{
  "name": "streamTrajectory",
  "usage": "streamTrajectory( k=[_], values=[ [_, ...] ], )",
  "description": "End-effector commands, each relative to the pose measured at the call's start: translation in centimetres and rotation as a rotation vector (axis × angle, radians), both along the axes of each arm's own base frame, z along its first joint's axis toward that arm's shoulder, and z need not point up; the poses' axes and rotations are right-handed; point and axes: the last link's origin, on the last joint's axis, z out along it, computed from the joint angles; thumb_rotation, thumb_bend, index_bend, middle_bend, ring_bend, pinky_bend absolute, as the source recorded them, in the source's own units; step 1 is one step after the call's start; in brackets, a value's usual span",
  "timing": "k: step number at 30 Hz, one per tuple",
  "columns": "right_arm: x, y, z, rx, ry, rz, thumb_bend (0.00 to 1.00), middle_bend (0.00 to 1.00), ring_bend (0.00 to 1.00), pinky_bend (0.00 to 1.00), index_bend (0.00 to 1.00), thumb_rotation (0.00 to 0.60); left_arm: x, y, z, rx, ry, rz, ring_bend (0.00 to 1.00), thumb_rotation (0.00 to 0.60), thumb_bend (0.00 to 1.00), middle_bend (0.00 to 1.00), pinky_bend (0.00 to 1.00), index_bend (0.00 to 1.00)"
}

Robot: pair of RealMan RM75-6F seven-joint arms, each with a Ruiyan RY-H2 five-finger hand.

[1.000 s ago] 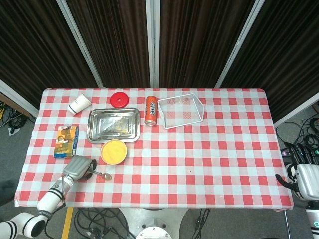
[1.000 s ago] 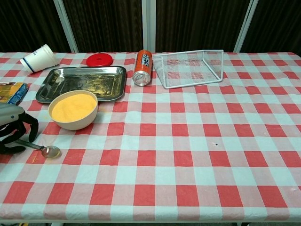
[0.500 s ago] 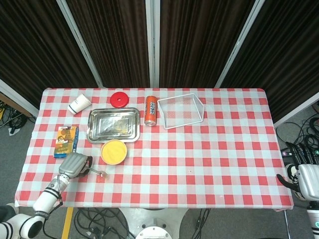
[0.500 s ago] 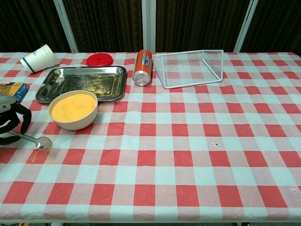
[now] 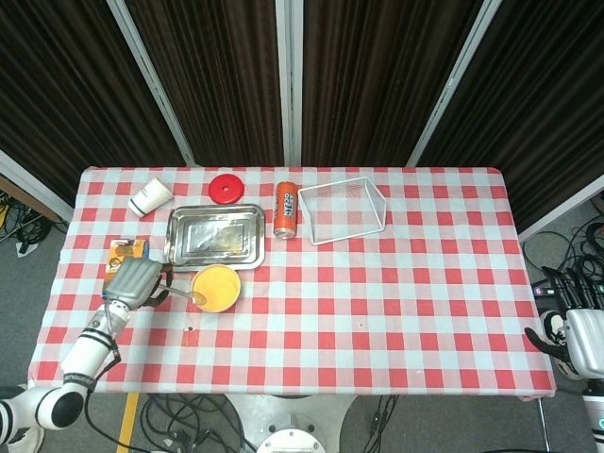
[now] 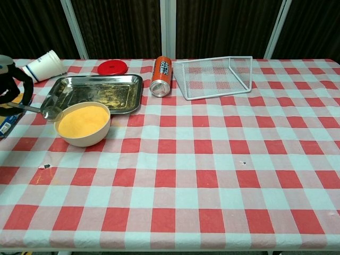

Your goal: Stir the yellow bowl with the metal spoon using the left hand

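Moved: left hand (image 5: 132, 280) has lifted the metal spoon (image 5: 181, 294) off the counter (image 5: 396, 283) up to the yellow bowl's (image 5: 216, 288) rim.
Head view, left hand: fingers clamped on the spoon handle, at 9 o'clock of the bowl.
Head view, right hand (image 5: 578, 335): off the counter at 4 o'clock; cannot tell how its fingers lie.
Chest view, spoon (image 6: 43, 111): its tip hangs over the bowl's (image 6: 83, 124) 10 o'clock edge, held by the left hand (image 6: 10, 79).
Chest view, steel tray (image 6: 95, 93): just behind the bowl at 12 o'clock.
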Motion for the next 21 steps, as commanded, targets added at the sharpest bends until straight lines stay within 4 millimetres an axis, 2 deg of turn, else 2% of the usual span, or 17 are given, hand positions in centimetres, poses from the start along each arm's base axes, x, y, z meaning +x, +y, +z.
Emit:
streamTrajectory(
  k=[1,10,21],
  values=[
    [0.0,0.1,0.3,-0.007,0.006,0.001,0.12,0.11,0.00,0.03,0.00,0.600,3.0,2.0,-1.5,-0.025,0.058,-0.030,0.85,0.600,0.40,0.90,0.89,0.64],
    [-0.3,0.2,0.7,-0.017,0.006,-0.011,0.12,0.11,0.00,0.03,0.00,0.600,5.0,3.3,-3.9,-0.052,0.177,0.001,0.85,0.600,0.40,0.90,0.89,0.62],
    [-0.6,0.0,0.8,-0.015,0.002,-0.017,0.12,0.11,0.00,0.03,0.00,0.600,5.4,3.3,-4.6,-0.045,0.239,0.016,0.85,0.600,0.39,0.90,0.89,0.58]
  ],
)
